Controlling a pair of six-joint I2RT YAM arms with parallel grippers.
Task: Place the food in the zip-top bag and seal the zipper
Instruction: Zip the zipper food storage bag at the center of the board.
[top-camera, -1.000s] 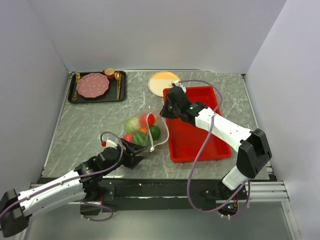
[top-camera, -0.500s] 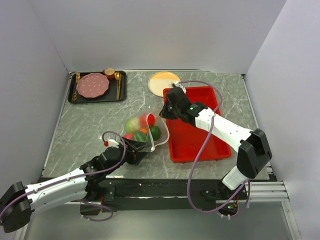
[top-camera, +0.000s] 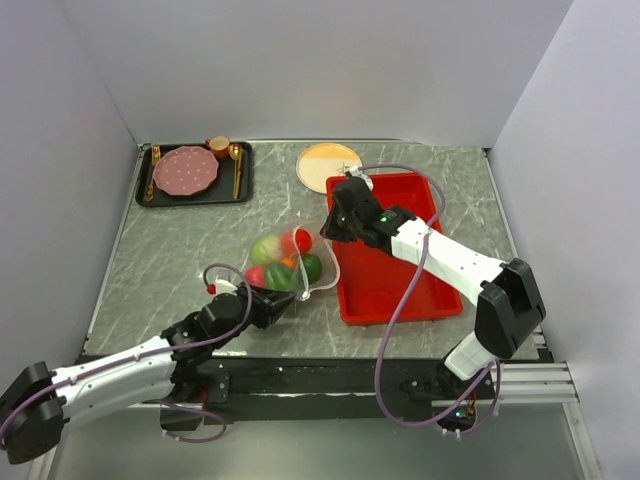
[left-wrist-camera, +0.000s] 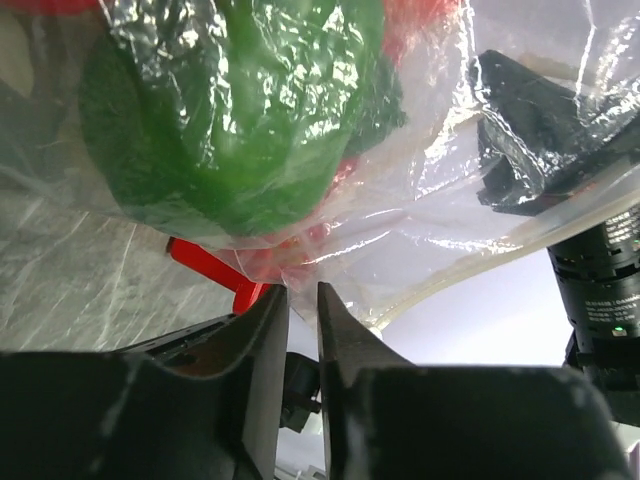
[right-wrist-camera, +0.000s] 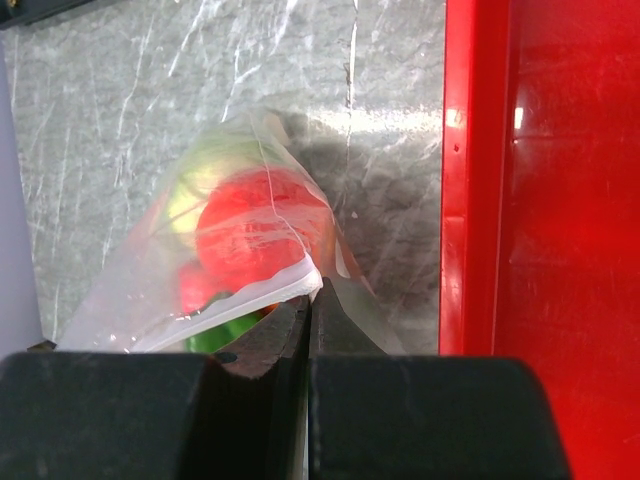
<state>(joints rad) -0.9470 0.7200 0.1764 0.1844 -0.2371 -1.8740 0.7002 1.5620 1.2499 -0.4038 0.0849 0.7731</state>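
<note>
Food (top-camera: 270, 249) sits inside the bag (right-wrist-camera: 120, 300); sealing seems left to do. Right gripper (right-wrist-camera: 308, 300) pinches the zipper (right-wrist-camera: 265, 290). Left gripper (left-wrist-camera: 302, 295) is nearly closed at the bag's edge, its grip unclear.

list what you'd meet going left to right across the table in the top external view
black tray → zip-top bag holding the food → red tray

The zip-top bag (left-wrist-camera: 420, 200) blurs the food (left-wrist-camera: 230, 120), cropped at my left wrist view's top; whether my left fingers (left-wrist-camera: 258, 345) pinch film, I cannot tell
</note>
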